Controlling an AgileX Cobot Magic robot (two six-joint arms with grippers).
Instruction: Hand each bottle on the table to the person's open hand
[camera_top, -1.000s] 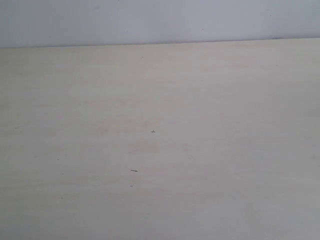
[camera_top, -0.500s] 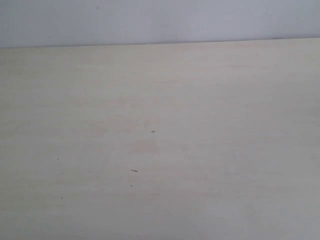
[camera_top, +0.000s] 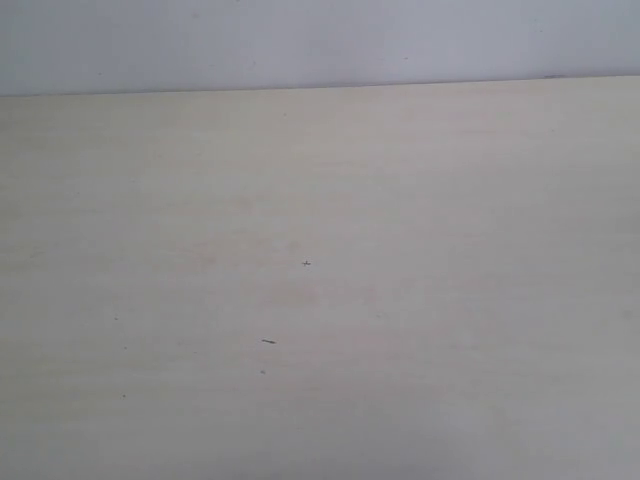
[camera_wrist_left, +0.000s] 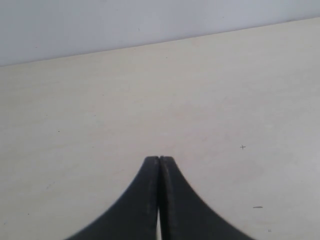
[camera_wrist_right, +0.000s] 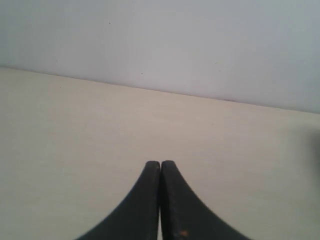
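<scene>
The pale beige table (camera_top: 320, 200) fills the exterior view, with only tiny dark specks on it. No bottle shows in any view, and the person's open hand is out of view too. My left gripper (camera_wrist_left: 159, 159) is shut, its black fingertips pressed together above the table (camera_wrist_left: 100, 100) with nothing between them. My right gripper (camera_wrist_right: 160, 164) is shut as well, holding nothing, over the table (camera_wrist_right: 75, 125). Neither gripper appears in the exterior view.
A plain light grey wall (camera_top: 320, 40) rises behind the table's far edge (camera_top: 320, 88). A small cross-shaped mark (camera_top: 306, 263) and a short dark dash (camera_top: 268, 341) lie near the table's middle.
</scene>
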